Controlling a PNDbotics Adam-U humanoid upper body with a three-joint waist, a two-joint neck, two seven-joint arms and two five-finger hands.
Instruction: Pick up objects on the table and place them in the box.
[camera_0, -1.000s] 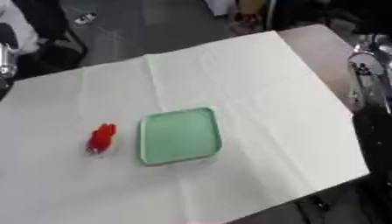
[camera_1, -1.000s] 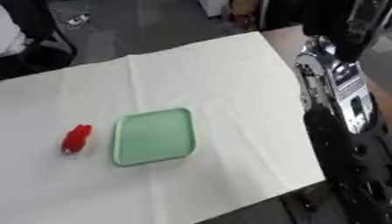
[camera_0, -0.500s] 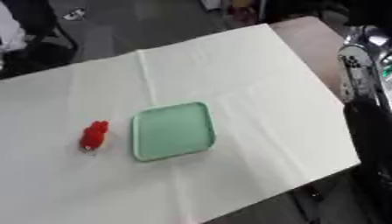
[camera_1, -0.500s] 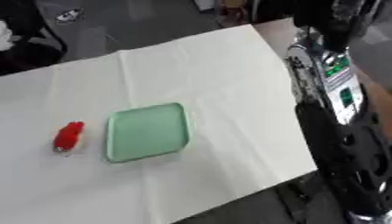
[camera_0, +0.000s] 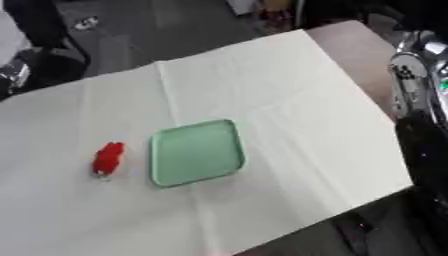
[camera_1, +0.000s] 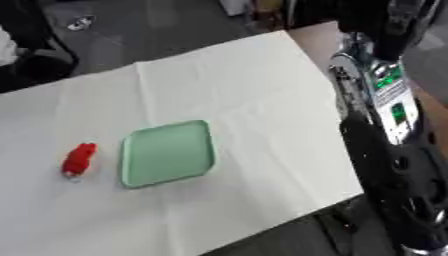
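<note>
A small red thing (camera_0: 108, 159) lies on the white cloth, a short way left of a shallow pale green tray (camera_0: 197, 152) with rounded corners. Nothing lies in the tray. My right arm (camera_1: 385, 105), silver with green labels, rises along the table's right edge, well away from both. Its dark hand (camera_1: 395, 25) shows blurred at the top right, above the far corner of the table. My left hand shows partly at the left edge of the left eye's view.
The white cloth (camera_0: 262, 85) covers most of the table, leaving a bare brown strip (camera_0: 359, 42) at the far right. The near edge of the table runs slanted at the bottom right. Dark chairs and floor lie beyond the far edge.
The whole picture has shifted a little, so the camera moved. The red thing and the tray keep their places on the cloth. My right arm stays at the right edge.
</note>
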